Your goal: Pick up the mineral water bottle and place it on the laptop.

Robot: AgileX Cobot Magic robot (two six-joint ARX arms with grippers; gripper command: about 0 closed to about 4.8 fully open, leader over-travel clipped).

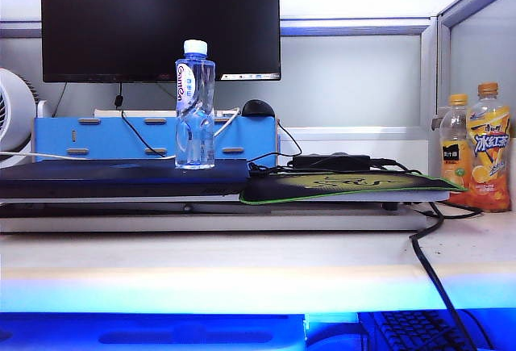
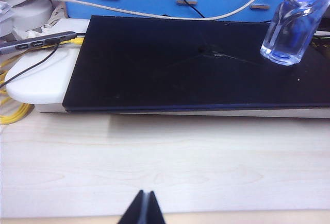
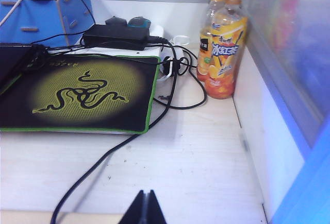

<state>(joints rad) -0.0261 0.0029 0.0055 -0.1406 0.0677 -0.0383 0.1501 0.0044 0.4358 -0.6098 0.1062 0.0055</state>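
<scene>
Both grippers, left (image 2: 145, 207) and right (image 3: 145, 207), fingers together, empty; mineral water bottle (image 1: 194, 105) upright on laptop (image 2: 170, 64), nearer left.

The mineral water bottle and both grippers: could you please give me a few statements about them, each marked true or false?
1. The mineral water bottle stands upright on the laptop. True.
2. The left gripper is shut on the bottle. False: it is shut on nothing, over bare desk.
3. The right gripper is shut. True.
4. The bottle lies on the mouse pad. False: the pad holds no bottle.
</scene>
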